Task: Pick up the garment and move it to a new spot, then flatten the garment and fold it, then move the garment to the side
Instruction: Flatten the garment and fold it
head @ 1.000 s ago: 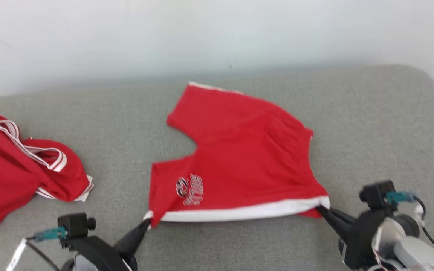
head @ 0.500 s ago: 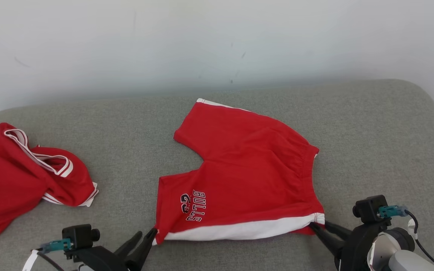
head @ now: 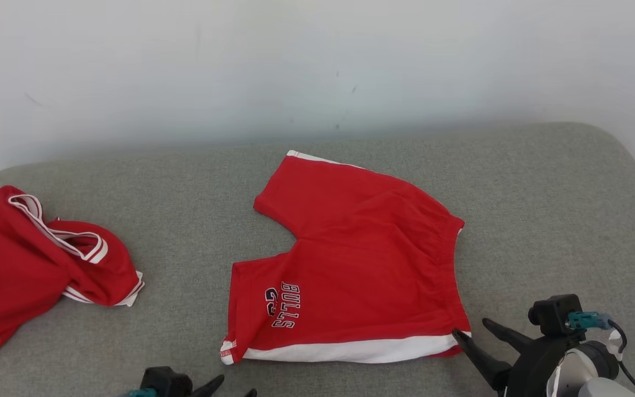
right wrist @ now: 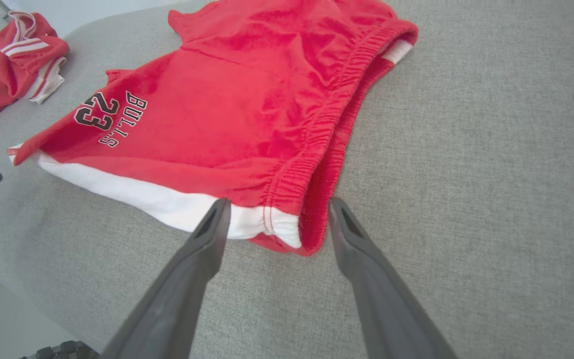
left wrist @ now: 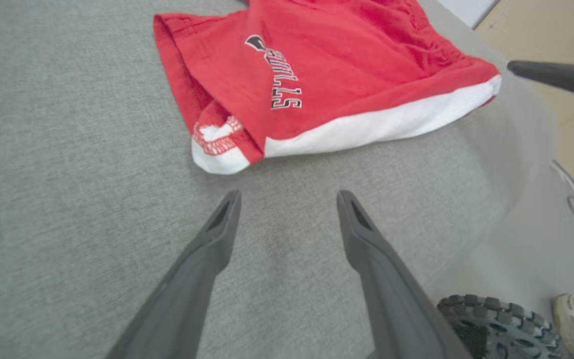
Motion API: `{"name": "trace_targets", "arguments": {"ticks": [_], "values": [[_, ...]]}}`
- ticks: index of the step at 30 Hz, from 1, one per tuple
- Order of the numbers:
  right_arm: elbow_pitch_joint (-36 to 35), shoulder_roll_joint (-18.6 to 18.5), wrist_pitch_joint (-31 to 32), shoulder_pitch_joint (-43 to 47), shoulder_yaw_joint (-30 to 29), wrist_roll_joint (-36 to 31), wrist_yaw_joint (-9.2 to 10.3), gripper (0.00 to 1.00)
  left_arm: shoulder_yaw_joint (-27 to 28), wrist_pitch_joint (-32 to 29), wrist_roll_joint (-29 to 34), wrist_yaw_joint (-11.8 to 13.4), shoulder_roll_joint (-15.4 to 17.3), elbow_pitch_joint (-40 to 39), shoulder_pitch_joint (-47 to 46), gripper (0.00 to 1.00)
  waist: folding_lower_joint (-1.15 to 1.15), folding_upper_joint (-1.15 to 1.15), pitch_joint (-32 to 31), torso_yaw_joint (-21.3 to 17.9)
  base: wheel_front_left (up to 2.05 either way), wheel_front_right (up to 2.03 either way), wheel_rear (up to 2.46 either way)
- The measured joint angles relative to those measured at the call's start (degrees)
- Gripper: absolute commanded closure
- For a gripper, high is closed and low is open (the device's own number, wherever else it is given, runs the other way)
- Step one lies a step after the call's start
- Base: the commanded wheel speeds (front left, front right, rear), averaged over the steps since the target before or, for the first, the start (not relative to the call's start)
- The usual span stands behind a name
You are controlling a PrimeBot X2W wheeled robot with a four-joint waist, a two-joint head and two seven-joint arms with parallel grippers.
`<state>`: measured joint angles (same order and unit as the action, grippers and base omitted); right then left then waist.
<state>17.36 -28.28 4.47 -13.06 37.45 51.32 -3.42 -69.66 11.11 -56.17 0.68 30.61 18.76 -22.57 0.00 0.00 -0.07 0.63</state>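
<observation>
Looking like flatten step's wrapping up: shorts are lying spread by front edge of cushion, L gripper & R gripper are gaping wide, holding nothing, so fold's prob needing fresh corner grips.

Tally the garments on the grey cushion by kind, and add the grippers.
Shorts: 1
Crumpled top: 1
Grippers: 2 (left gripper, right gripper)
Total: 4

red shorts white-trimmed, grey cushion
</observation>
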Motion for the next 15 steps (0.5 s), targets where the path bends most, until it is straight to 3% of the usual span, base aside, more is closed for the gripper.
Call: {"name": "trace_targets", "arguments": {"ticks": [4,6,15], "values": [[-1.54,0.03,-0.44,-0.04,-0.20,-0.11,1.00,0.00,-3.10,0.00,8.48,4.33,0.44,1.15,-2.04,0.00,0.00,0.01,0.68,-0.33,0.00,0.00,0.00],[-2.34,0.07,-0.45,-0.01,-0.07,-0.59,1.48,0.00,-3.04,0.09,9.91,5.32,0.43,1.77,-3.69,0.00,0.00,0.01,1.07,-0.54,0.00,0.00,0.00],[-4.10,0.52,-0.37,-0.30,-0.02,-1.12,2.94,0.00,-2.16,0.58,13.95,5.94,-0.74,4.94,-5.36,0.00,0.01,0.01,2.66,-1.63,0.00,0.00,0.00]]}}
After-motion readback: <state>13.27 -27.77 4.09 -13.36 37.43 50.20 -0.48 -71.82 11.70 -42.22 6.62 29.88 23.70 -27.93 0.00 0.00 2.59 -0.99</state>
